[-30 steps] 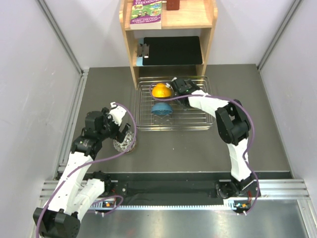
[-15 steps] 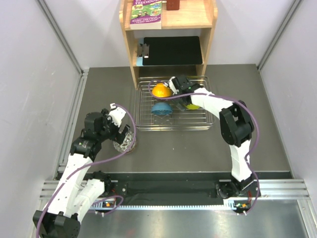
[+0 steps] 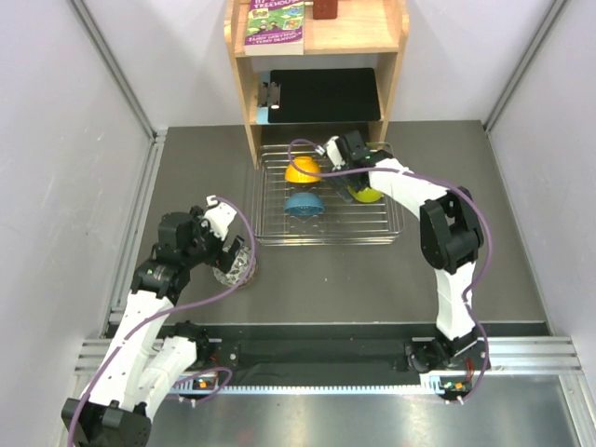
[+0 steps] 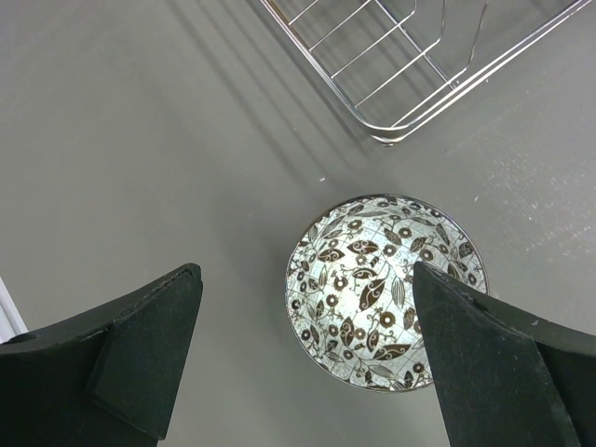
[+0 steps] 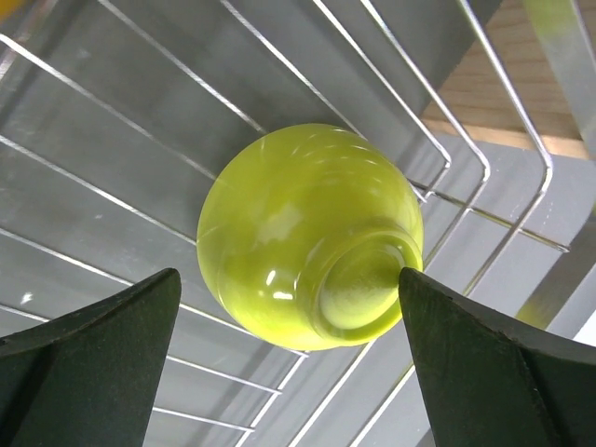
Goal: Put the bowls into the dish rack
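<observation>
The silver wire dish rack holds the orange bowl, the blue bowl and the lime-green bowl. My right gripper is open above the rack's back; in the right wrist view the lime-green bowl lies bottom-up on the wires between my fingertips, free of them. The white bowl with dark pattern stands on the table left of the rack. My left gripper is open above it; the bowl sits toward the right finger. The pinkish bowl is out of view.
A wooden shelf unit stands right behind the rack, with a black clipboard on its lower shelf and a book on top. Grey walls close in both sides. The rack's corner shows in the left wrist view.
My right gripper has stayed open over the lime-green bowl in the rack, moving only slightly. My left gripper has stayed open over the patterned bowl, shifting only slightly.
</observation>
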Action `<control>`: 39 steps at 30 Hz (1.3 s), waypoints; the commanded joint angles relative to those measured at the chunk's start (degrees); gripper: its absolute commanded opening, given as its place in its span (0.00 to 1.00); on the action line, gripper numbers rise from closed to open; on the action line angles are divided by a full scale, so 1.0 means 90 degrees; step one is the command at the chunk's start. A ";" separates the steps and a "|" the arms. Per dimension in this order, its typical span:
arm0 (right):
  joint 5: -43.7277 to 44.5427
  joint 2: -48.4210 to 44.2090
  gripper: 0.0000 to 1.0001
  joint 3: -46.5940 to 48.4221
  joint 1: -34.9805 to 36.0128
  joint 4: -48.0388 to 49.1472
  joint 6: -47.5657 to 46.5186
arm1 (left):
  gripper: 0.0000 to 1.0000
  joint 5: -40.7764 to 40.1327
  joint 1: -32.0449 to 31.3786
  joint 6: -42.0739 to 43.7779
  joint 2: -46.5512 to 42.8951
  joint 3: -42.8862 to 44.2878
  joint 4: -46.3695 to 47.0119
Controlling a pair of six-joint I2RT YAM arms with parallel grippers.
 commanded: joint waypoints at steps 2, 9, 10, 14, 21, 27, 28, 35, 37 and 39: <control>-0.0175 0.0100 1.00 0.0311 -0.0221 -0.0001 -0.0064 | 0.99 0.0026 0.0032 -0.0010 -0.0103 0.0076 -0.0027; 0.0128 0.0198 1.00 0.0419 -0.0348 0.0117 -0.0200 | 0.99 -0.0042 0.0032 0.0010 -0.0210 -0.0139 0.0012; 0.0089 0.0178 1.00 0.0419 -0.0348 0.0107 -0.0201 | 0.99 -0.0081 0.0032 0.0010 -0.0220 -0.0178 0.0012; -0.0233 -0.0056 1.00 0.0409 -0.0319 0.0038 -0.0181 | 0.99 -0.0198 0.0032 0.0058 -0.0191 -0.0207 0.0051; -0.0155 0.0187 1.00 0.0984 -0.0280 -0.0019 -0.0201 | 0.99 -0.0316 0.0032 0.0058 0.0014 -0.0246 0.0187; -0.0633 0.0295 1.00 0.1336 -0.0279 -0.0234 -0.0162 | 0.99 -0.0365 0.0041 0.0117 0.0141 -0.0256 0.0188; -0.0682 0.0305 1.00 0.1375 -0.0279 -0.0273 -0.0123 | 0.99 -0.0365 0.0042 0.0127 0.0141 -0.0237 0.0168; -0.1598 -0.0426 1.00 0.0654 -0.0231 -0.0488 -0.0015 | 0.99 -0.0403 0.0042 0.0205 -0.0055 -0.0236 0.0061; -0.2117 -0.0865 1.00 0.0390 -0.0231 -0.0752 -0.0005 | 0.99 -0.0452 0.0042 0.0263 0.0043 -0.0305 0.0139; -0.2380 -0.1383 1.00 0.0176 -0.0231 -0.0888 0.0063 | 0.99 -0.0482 0.0042 0.0283 0.0325 -0.0295 0.0168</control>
